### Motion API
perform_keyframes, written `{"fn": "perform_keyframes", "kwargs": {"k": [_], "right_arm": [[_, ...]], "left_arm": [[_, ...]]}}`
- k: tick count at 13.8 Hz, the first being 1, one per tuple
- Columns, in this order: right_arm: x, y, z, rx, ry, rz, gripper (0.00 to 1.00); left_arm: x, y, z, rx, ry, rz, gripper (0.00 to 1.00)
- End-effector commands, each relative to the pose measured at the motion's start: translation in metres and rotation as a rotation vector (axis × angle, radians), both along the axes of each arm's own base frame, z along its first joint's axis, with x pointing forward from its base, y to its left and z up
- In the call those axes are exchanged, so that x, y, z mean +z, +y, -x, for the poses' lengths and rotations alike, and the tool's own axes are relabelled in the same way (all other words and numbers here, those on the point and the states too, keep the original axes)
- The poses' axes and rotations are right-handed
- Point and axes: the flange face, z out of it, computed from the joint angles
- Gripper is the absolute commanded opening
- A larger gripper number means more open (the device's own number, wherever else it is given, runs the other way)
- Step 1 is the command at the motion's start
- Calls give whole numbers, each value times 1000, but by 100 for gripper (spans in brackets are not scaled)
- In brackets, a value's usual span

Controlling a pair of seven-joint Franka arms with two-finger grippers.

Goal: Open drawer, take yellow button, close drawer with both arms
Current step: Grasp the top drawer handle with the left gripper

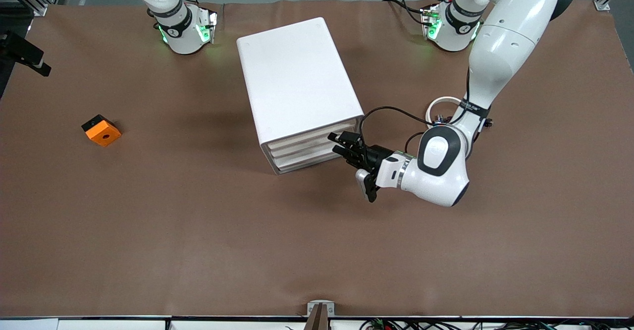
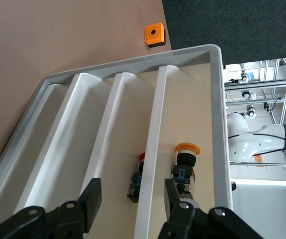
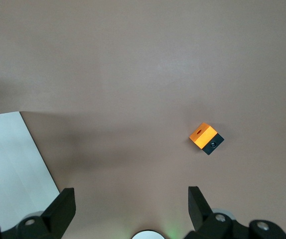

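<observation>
The white cabinet [image 1: 297,82] stands mid-table with its three drawers pushed in. My left gripper [image 1: 343,146] is at the cabinet's front, at the corner toward the left arm's end. In the left wrist view the left gripper [image 2: 132,191] is open, and its fingers [image 2: 92,196] straddle the flared lip of the top drawer [image 2: 155,149] with a gap on each side. The button [image 2: 187,162], orange-capped with a black-and-blue body, shows between that lip and the cabinet's top rim. My right gripper [image 3: 130,199] hangs open and empty over bare table near its base, waiting.
An orange square block [image 1: 101,130] with a centre hole lies toward the right arm's end; it also shows as the orange block [image 3: 207,138]. A white curved band with black clips [image 1: 442,108] lies beside the left arm. A small red-capped part [image 2: 136,180] shows under the top lip.
</observation>
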Motion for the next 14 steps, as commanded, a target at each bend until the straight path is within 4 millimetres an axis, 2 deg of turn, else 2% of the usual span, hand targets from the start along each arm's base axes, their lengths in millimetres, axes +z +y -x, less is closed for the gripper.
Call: {"fn": "perform_keyframes", "kwargs": {"k": [1,3,6,10,13,14], "right_arm": [[1,-3,6,1,-1,-6,100],[1,0,5,6,-1,-6,100],[2,1,6,8,-1,-6,100],[1,-1,6,4,1,-6,100],[2,0,6,6,1,-6,100],[1,-1,6,5,2,-6,100]], "left_arm": [[0,-12,5,-25,-7,12,59],[0,-18,10,-41,-2,13,59],[-4,-18,14,-53,15,11,46],[-10,-24,23,-76,34,7,46],[-15,-24,26,-79,45,2,32],[-14,-24,28,-87,51,5,24]]}}
